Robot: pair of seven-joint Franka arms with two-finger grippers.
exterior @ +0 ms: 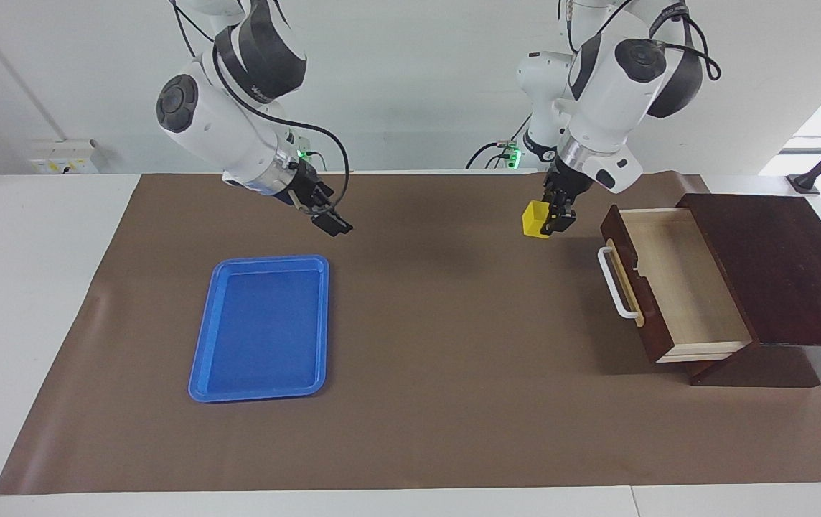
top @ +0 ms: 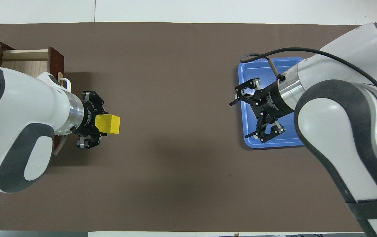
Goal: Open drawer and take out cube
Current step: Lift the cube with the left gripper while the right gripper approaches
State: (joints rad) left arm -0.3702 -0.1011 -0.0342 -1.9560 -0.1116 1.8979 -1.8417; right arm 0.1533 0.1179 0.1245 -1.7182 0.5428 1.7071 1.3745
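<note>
The drawer [exterior: 676, 287] stands pulled out of the dark wood cabinet [exterior: 776, 266] at the left arm's end of the table, and its pale inside shows nothing in it. Its white handle [exterior: 615, 283] faces the table's middle. My left gripper [exterior: 550, 221] is shut on the yellow cube [exterior: 534, 219] and holds it above the brown mat, beside the drawer's front. In the overhead view the cube [top: 108, 124] sticks out of the left gripper [top: 100, 125], next to the drawer [top: 27, 61]. My right gripper [exterior: 331, 221] hangs open and empty over the blue tray's edge [top: 241, 118].
A flat blue tray [exterior: 263, 327] lies empty on the mat toward the right arm's end. The brown mat [exterior: 453, 359] covers most of the white table. The open drawer and cabinet take up the corner at the left arm's end.
</note>
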